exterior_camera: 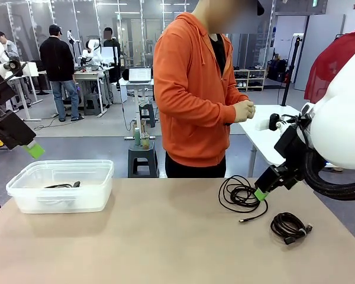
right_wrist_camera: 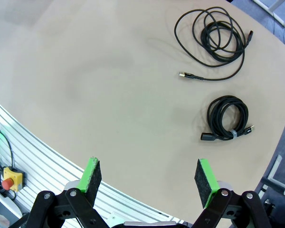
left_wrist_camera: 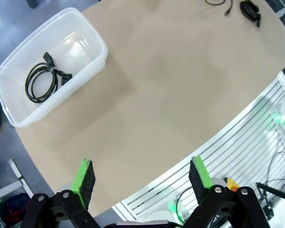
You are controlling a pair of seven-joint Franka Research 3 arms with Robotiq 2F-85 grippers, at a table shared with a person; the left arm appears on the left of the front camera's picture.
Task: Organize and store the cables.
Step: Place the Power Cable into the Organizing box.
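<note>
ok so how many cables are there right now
3: one coiled cable in the clear bin, a loose cable on the table, a tightly wound cable beside it. None looks hidden.

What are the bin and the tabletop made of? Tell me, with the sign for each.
Bin: translucent plastic, likely; the coiled cable inside shows through its wall. Tabletop: smooth matte beige, perhaps laminate; no grain or glare.

No writing, label, brand or number is legible on anything.
</note>
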